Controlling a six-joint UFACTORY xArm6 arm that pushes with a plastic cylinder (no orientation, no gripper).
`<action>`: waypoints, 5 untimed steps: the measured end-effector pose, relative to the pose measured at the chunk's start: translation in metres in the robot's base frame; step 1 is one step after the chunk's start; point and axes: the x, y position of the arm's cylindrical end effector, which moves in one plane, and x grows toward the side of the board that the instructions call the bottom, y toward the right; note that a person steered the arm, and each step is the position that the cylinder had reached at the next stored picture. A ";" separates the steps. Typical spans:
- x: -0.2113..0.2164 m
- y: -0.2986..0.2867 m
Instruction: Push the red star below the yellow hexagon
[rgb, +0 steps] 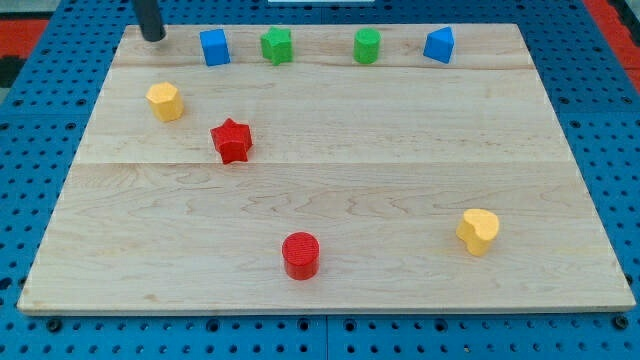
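Rod: a straight dark rod comes down at the view's top left; it carries no fingers and has hold of nothing.
My tip (153, 38): it rests on the wooden board (400, 180) near its top-left corner, touching no block.
Tip and blocks: the blue cube (214, 47) sits near it to the view's right; the yellow hexagon (164, 101) lies below it, apart; the red star is further down and to the right, well apart.
Red star (232, 140): on the board's left half, below and to the right of the yellow hexagon, near it but not touching.
Yellow hexagon: near the board's left edge, in the upper part.
Top row: after the blue cube come a green star-like block (277, 45), a green cylinder (367, 46) and a second blue block (439, 45) with a slanted top, whose exact shape I cannot tell.
Red cylinder (300, 255): near the board's bottom edge, about the middle, well below the red star.
Yellow heart-like block (479, 230): lower right, well apart from the rest.
Surround: a blue pegboard (40, 330) with rows of holes lies under the board.
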 end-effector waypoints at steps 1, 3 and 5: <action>0.053 0.004; 0.071 0.124; 0.142 0.213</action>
